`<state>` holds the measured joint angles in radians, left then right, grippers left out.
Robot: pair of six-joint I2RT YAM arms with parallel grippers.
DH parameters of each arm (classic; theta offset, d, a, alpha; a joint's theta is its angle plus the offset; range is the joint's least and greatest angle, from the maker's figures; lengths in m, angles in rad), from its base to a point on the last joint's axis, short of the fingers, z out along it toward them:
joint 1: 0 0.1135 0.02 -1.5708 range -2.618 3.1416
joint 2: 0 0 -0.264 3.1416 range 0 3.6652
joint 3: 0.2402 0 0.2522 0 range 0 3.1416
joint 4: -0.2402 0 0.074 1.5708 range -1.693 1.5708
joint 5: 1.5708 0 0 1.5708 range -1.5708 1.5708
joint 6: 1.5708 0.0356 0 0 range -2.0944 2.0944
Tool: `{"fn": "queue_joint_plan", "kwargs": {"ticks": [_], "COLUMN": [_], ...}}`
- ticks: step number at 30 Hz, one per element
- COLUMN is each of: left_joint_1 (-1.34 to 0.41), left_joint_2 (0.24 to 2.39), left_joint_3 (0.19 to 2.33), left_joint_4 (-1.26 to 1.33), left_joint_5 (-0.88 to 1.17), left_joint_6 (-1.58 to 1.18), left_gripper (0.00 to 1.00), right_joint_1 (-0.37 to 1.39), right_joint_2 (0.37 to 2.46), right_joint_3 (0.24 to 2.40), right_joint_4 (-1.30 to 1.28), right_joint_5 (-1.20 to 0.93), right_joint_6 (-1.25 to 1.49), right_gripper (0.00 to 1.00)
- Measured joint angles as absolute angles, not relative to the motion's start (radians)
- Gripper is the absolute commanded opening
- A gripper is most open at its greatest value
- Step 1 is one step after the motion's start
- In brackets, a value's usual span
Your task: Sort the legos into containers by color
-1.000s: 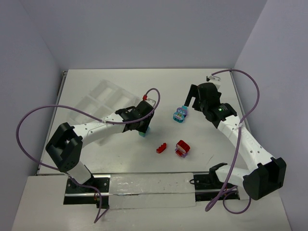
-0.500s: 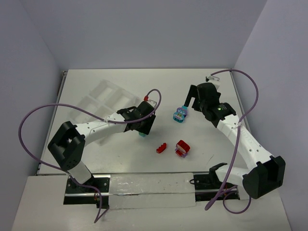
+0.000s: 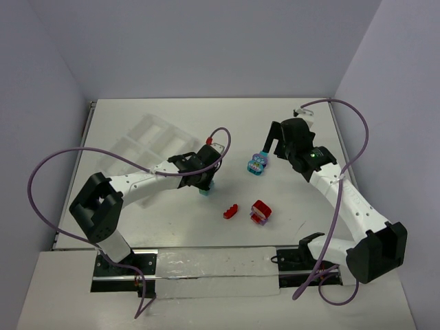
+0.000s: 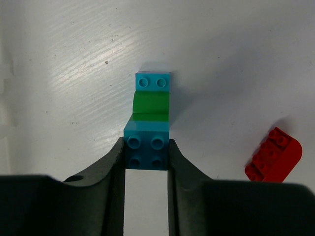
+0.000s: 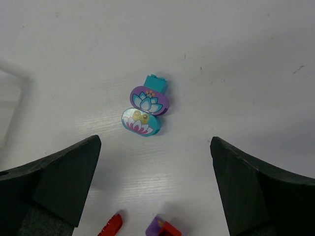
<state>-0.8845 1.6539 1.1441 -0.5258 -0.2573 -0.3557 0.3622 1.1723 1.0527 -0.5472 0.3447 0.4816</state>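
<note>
Grey-lilac walls close in a white worktop [image 3: 289, 130], with the organizer tray [image 3: 137, 148] lying at an angle in its far left part. The left fingers [image 4: 114, 162] are drawn in narrow against the teal and green cluster [image 4: 151, 105]. They touch both sides of the dark teal square brick at its near end. The cluster's long axis runs straight away from the wrist: square brick, then a green curved piece, then a small light teal brick at the far tip. The grip therefore crosses the short width, and most of the cluster juts out beyond the fingertips. It appears to rest on the worktop, near the middle.

The tray lies to the left of and beyond this grip, on the left arm's own side, so the left arm is clearly the nearer one for the carry. That move likely calls for a lift and a swing left.

No coloured brick shows in the compartments that can be seen. The plastic is pale and the left arm covers the tray's near edge, so this is not certain.

The right fingers [image 5: 69, 172] stand wide apart, holding nothing, above the lotus-printed cluster [image 5: 145, 110]. A red brick [image 3: 230, 211] and a red and purple cluster [image 3: 260, 211] lie nearer the arm bases, between the two arms.
</note>
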Motion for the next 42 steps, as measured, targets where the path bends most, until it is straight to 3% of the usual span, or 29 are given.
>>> {"fn": "queue_joint_plan", "kwargs": {"ticks": [2, 9, 17, 27, 42], "left_joint_1": [-0.885, -0.859, -0.551, -0.406, -0.392], "left_joint_2": [1.655, 1.649, 1.436, 1.342, 1.373], "left_joint_3": [1.15, 1.254, 1.33, 1.138, 1.038], "left_joint_4": [-0.529, -0.568, -0.5, 0.07, 0.525], "left_joint_5": [-0.258, -0.216, 0.197, 0.757, 0.956], "left_joint_6": [-0.357, -0.358, -0.45, -0.867, -1.187], "left_gripper": [0.0, 0.0, 0.0, 0.0, 0.0], "right_joint_1": [0.362, 0.362, 0.362, 0.362, 0.362], "right_joint_2": [1.175, 1.195, 1.136, 1.051, 1.164], "right_joint_3": [1.053, 1.075, 1.084, 1.081, 1.051], "right_joint_4": [-0.547, -0.566, -0.496, -0.295, 0.016], "right_joint_5": [0.345, 0.31, -0.016, -0.457, -0.728], "right_joint_6": [0.482, 0.46, 0.36, 0.378, 0.593], "right_gripper": [1.0, 1.0, 1.0, 1.0, 0.96]}}
